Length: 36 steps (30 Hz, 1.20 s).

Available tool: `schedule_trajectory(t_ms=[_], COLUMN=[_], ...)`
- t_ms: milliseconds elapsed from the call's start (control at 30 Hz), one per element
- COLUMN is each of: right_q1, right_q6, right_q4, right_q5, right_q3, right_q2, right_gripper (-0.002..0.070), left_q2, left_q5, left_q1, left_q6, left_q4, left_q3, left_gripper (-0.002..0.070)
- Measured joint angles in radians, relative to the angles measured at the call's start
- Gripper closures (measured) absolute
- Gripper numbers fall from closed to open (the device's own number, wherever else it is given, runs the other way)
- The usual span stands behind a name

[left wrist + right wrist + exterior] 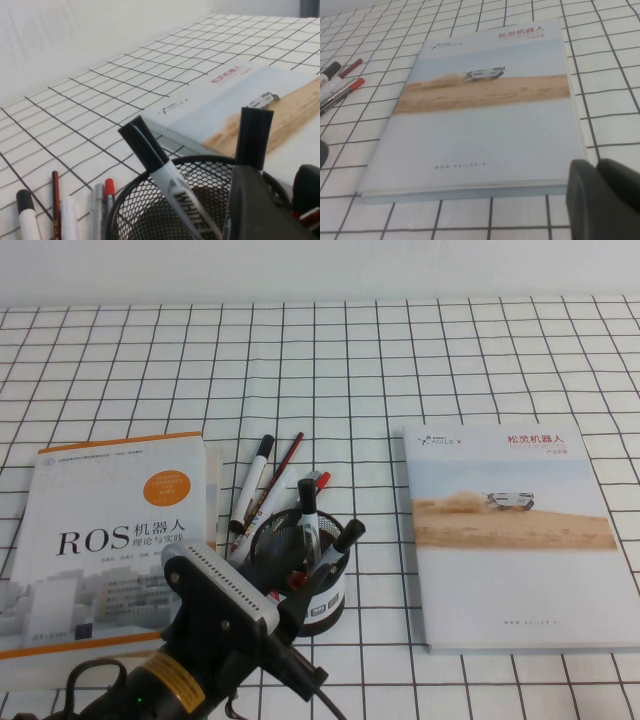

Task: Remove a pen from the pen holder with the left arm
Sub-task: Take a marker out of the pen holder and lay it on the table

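A black mesh pen holder [277, 538] stands between two books, near the table's front. It holds two black-capped markers, one upright [308, 502] and one leaning right [348, 536]. My left gripper [314, 586] reaches over the holder's rim beside the leaning marker. In the left wrist view, the holder [145, 205] shows a marker labelled WHITE [159, 165]. A second black-capped marker [255, 137] runs down behind my left gripper [282, 182]. My right gripper [597, 167] hovers low by the near corner of the brochure, shut and empty.
Several pens [251, 483] and a dark red pencil [287, 462] lie on the checked cloth behind the holder. A ROS book [110, 530] lies left of it. An AgileX brochure [510, 530] lies to the right.
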Motion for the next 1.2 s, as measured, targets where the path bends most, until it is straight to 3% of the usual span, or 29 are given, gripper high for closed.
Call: schedule_trajectory(t_ms=[767, 1200], right_q1=[0.000, 0.000], right_q6=[0.000, 0.000], right_q4=[0.000, 0.000], right_q5=[0.000, 0.000], right_q3=[0.000, 0.000], right_q2=[0.000, 0.000], right_gripper=[0.0689, 0.0689], left_q2=[-0.013, -0.343], left_q5=[0.048, 0.259], left_q1=[0.000, 0.000], left_q6=[-0.010, -0.010], left_q4=[-0.020, -0.058], left_q3=[-0.006, -0.006], left_gripper=[0.0609, 0.0612])
